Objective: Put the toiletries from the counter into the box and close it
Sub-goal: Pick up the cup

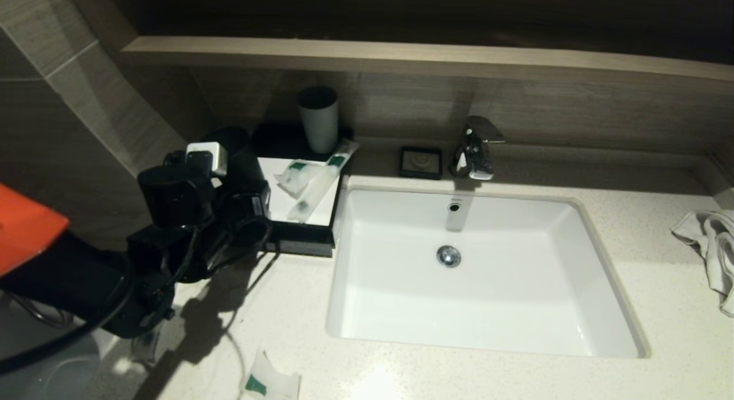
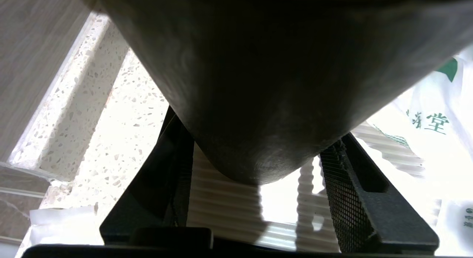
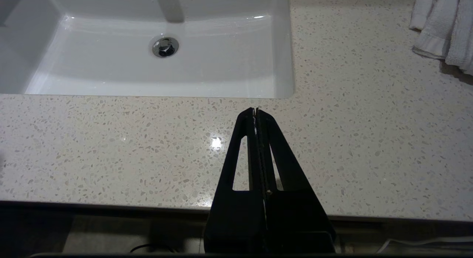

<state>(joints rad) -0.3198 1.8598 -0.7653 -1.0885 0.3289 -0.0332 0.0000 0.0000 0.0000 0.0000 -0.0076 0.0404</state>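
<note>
Our left gripper (image 2: 255, 128) is at the box (image 1: 301, 245), which sits toward the back left corner of the counter (image 1: 401, 371). Its fingers (image 2: 347, 184) stand one on each side of the black cup (image 2: 258, 84), low on its wall, and look closed against it. We read that as a pinch on the cup. The cup stands on the left part of the box's white panel, so we judge the step in hand to be clearing it off before the box can be filled and shut.

To do this well, we want the grip firm before any lift, since the cup's wall is smooth and tapers toward the base, so it could slip downward. We should raise it straight up. A sachet (image 1: 295, 179) and a tube (image 1: 321, 182) lie loose on the panel just beside it, and a sideways drag would sweep them off. A grey cup (image 1: 318, 119) stands at the box's back edge, so we should carry the black cup away to the left or the front and set it down upright on bare counter.

Another sachet (image 1: 269, 383) lies at the counter's front edge, toward the left, well apart from the box. Our right gripper (image 3: 255, 112) hangs idle over the front edge, fingers pressed together.
</note>
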